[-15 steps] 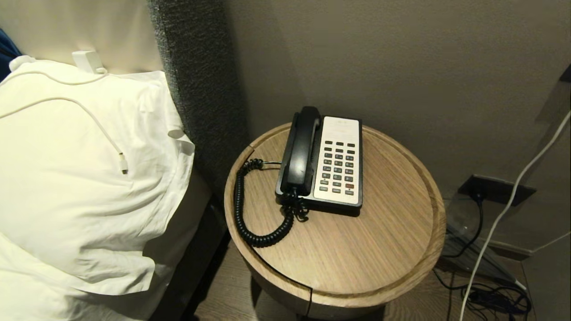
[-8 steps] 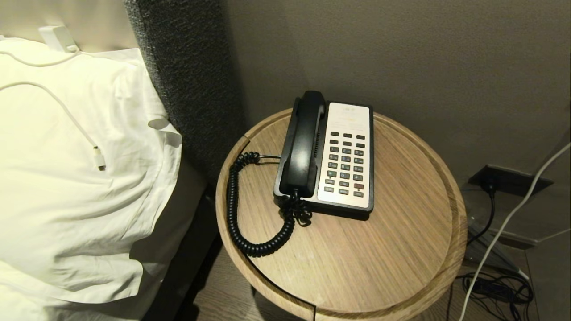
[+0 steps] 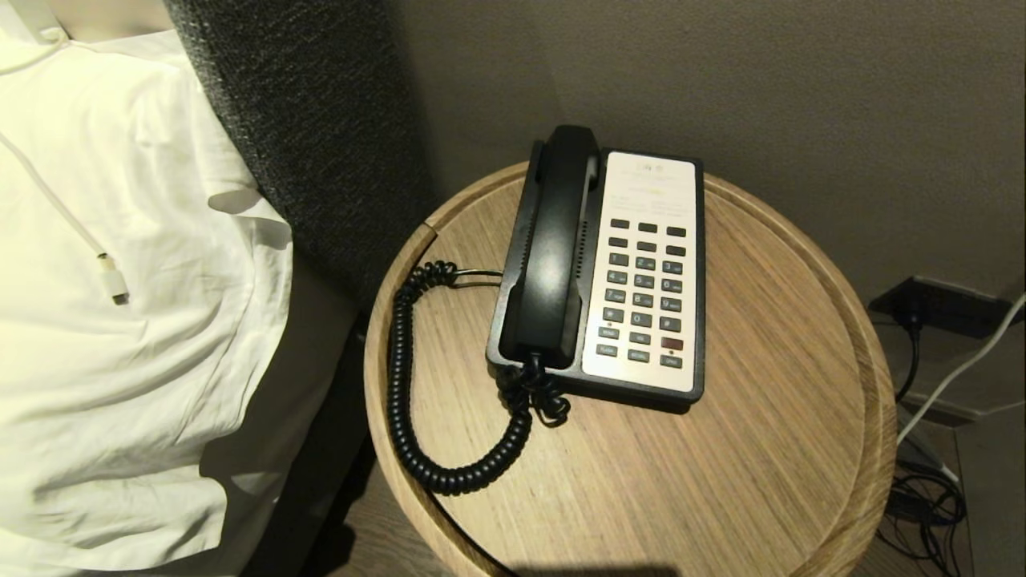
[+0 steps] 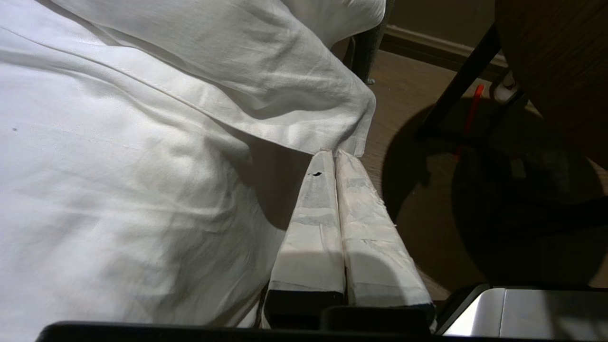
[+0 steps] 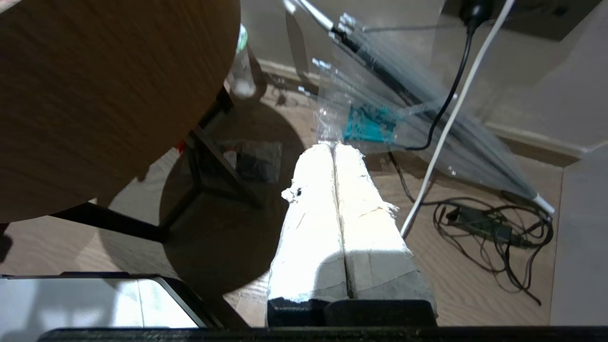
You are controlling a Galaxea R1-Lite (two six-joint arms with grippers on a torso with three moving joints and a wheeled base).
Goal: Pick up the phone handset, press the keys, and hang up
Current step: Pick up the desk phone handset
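Both grippers closed and empty, left gripper [image 4: 335, 154] beside bedding, right gripper [image 5: 334, 147] below table, phone handset [image 3: 553, 248] cradled above

1. The round wooden table [image 3: 721, 449] is cut off at the head view's lower edge, so its near rim does not show.
2. The white pillow [image 3: 120, 361] runs off the left edge.
3. The white charging cable [image 3: 64, 216] leaves the frame at the left; its far end is unseen.
4. Small print on the keys [image 3: 645, 292] is mostly too small to read.
5. The tangle of black floor cables [image 5: 494, 232] possibly includes a power adapter.
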